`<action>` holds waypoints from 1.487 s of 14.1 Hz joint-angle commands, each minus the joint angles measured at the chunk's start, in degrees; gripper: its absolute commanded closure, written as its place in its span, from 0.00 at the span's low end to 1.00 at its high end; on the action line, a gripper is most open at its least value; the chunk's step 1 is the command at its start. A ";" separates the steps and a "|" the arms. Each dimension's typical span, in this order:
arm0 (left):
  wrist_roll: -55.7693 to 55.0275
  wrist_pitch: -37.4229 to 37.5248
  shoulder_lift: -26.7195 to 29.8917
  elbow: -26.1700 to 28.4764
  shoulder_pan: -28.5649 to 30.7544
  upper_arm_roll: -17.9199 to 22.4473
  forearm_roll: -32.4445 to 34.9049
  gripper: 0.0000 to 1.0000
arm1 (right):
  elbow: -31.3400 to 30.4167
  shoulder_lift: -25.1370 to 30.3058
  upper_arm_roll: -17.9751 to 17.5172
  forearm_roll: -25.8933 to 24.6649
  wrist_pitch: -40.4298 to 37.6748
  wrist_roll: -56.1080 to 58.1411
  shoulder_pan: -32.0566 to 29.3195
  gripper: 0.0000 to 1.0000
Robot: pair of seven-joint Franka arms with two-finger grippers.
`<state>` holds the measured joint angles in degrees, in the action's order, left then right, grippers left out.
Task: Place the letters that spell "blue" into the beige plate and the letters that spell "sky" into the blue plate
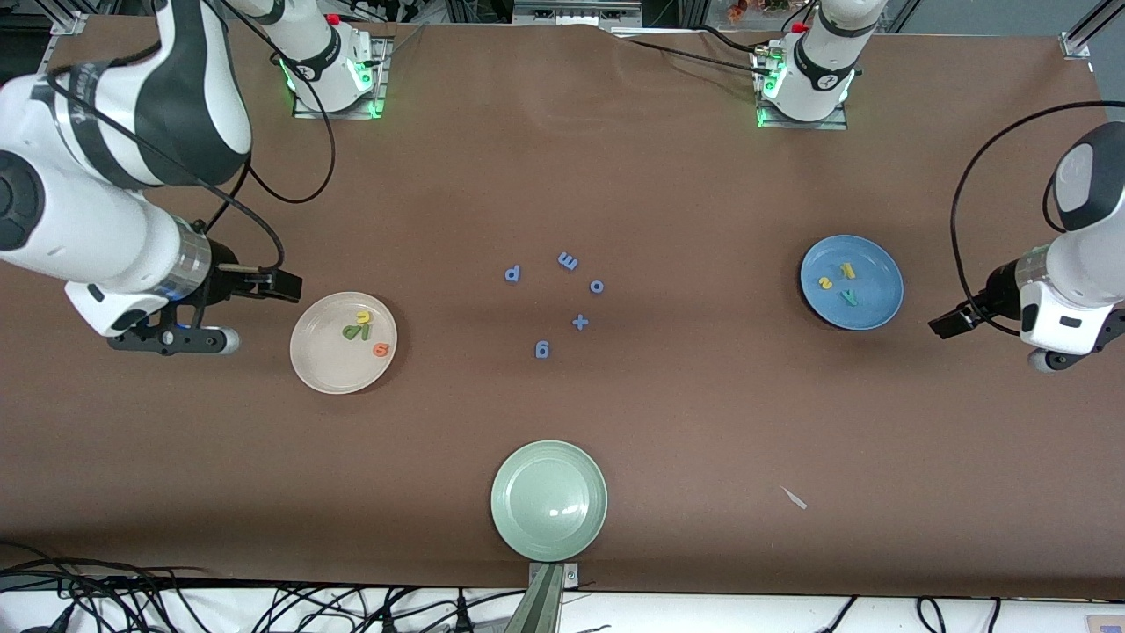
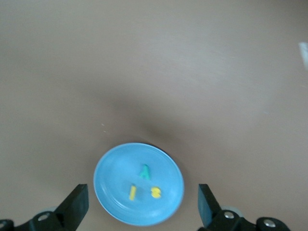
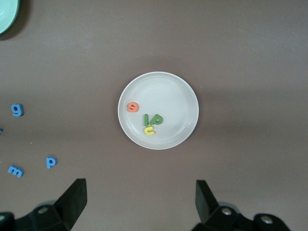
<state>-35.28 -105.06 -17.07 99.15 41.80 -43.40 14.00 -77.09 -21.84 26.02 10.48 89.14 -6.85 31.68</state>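
Letters sorted into two plates, both grippers spread wide and empty.

Front view: orange, green and yellow letters are seen in the beige plate (image 1: 321,369), teal and yellow ones in the blue plate (image 1: 874,308); blue letters (image 1: 562,299) lie between.
Left wrist view: the left gripper (image 2: 143,204) is held over the blue plate's rim.
Right wrist view: the right gripper (image 3: 140,202) is held beside the beige plate, over cloth.

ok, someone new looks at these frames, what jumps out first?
Probably the two loaded plates: the beige plate toward the right arm's end holds the orange, green and yellow letters, and the blue plate toward the left arm's end holds the teal and yellow letters. Between them, loose blue letters and a plus sign lie scattered mid-table, with an empty pale green plate nearer the front camera.
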 commanded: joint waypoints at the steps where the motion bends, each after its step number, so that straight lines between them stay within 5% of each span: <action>1: 5.90 3.19 7.91 0.52 -9.26 9.71 -5.90 0.00 | -2.97 4.86 -3.67 -0.81 -1.24 2.53 -4.14 0.00; 4: 11.18 6.00 12.66 0.34 -20.92 22.07 -12.04 0.00 | -8.92 11.35 -16.67 -7.11 -1.17 3.34 -16.53 0.00; 7: 12.85 14.60 13.20 -5.09 -41.29 41.92 -13.47 0.00 | -12.74 15.68 -20.48 -8.81 -1.07 3.50 -20.50 0.00; 9: 19.16 15.94 15.21 -5.02 -48.10 49.26 -13.65 0.00 | -12.56 16.65 -23.20 -8.72 -1.60 4.12 -24.28 0.00; 21: 24.02 24.56 18.48 -10.47 -51.82 52.10 -16.01 0.00 | -7.64 13.05 -23.56 -8.72 -0.90 4.47 -25.62 0.00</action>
<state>-13.99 -82.05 1.76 90.14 -9.93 7.61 0.52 -86.50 -7.94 3.44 2.31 88.54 -3.45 7.18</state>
